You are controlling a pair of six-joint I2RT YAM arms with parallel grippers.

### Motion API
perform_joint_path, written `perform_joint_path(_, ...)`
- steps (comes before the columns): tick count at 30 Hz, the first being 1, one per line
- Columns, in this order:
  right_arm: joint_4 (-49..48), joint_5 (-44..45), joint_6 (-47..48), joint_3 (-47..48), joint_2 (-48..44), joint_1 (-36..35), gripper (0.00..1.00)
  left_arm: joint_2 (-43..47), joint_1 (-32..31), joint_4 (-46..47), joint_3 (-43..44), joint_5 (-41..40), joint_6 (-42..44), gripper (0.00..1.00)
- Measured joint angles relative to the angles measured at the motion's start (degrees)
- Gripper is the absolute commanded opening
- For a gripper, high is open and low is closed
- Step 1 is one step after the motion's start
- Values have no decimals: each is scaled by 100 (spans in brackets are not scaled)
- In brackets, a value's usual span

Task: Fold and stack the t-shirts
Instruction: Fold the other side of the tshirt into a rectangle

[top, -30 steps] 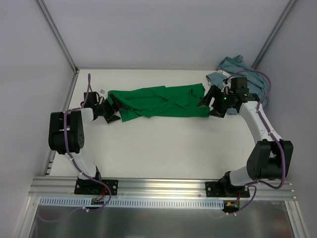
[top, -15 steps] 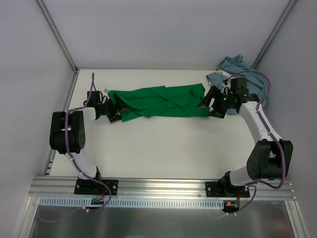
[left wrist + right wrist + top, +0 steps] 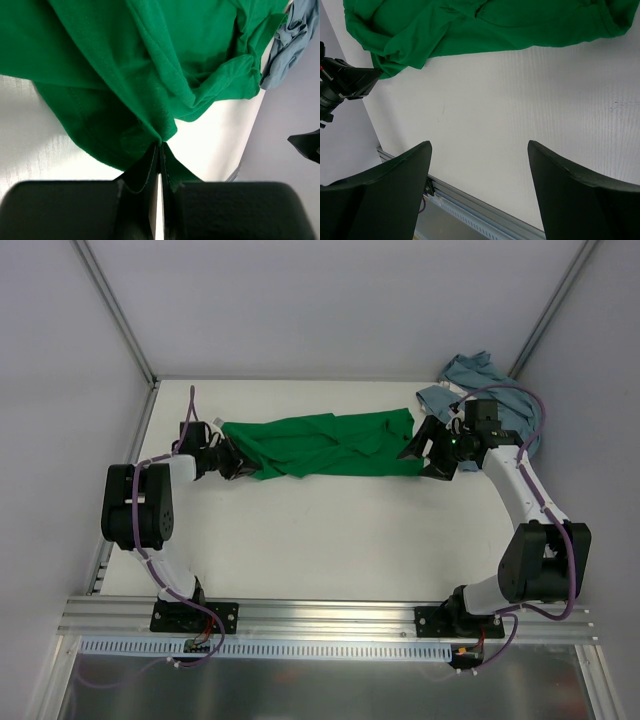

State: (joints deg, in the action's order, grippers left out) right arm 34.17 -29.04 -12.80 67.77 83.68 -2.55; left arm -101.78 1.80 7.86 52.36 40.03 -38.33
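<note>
While checking the grasp: found left gripper (image 3: 160,150) pinched tight on a fold at the left end of the green shirt (image 3: 320,445), cloth bunched right at the tips. Found right gripper (image 3: 425,452) gaping wide, holding nothing, just beside the shirt's right end, over bare table (image 3: 330,540). Noted green shirt lying as a rumpled band across the far half of the table, left to right, not yet flat. Noted blue shirt (image 3: 470,375) heaped in the far right corner, partly under the right arm, untouched.

Judged step: spreading the green shirt before any fold; stacking not begun. Next, probably: drag the green shirt a little to the left with the left gripper alone, right gripper staying open.

Room: plenty of bare table nearward for laying out. Little beyond: left end near the table's left edge and wall, right end close to the blue shirt. Risk of dragging the blue shirt along.
</note>
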Motion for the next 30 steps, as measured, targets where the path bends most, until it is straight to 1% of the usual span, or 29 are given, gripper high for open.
perform_joint_path(3, 0, 11, 0, 0, 0, 0, 82, 2, 0, -188, 33, -35, 68, 0)
perform_joint_path(7, 0, 13, 0, 0, 0, 0, 82, 94, 0, -754, 238, -254, 337, 0)
perform_joint_path(11, 0, 13, 0, 0, 0, 0, 82, 455, 4, -1447, 509, -557, 723, 0)
perform_joint_path(15, 2, 11, 2, 0, 0, 2, 82, 804, 52, -1908, 717, -780, 1073, 0)
perform_joint_path(19, 2, 9, 9, 0, 0, 9, 82, 942, 131, -2317, 826, -975, 1373, 0)
perform_joint_path(25, 15, -9, 24, -2, 0, 48, 82, 942, 227, -2828, 837, -1235, 1694, 0)
perform_joint_path(30, -48, -114, 22, -61, 66, 55, 81, 944, 243, -3023, 837, -1360, 1838, 0)
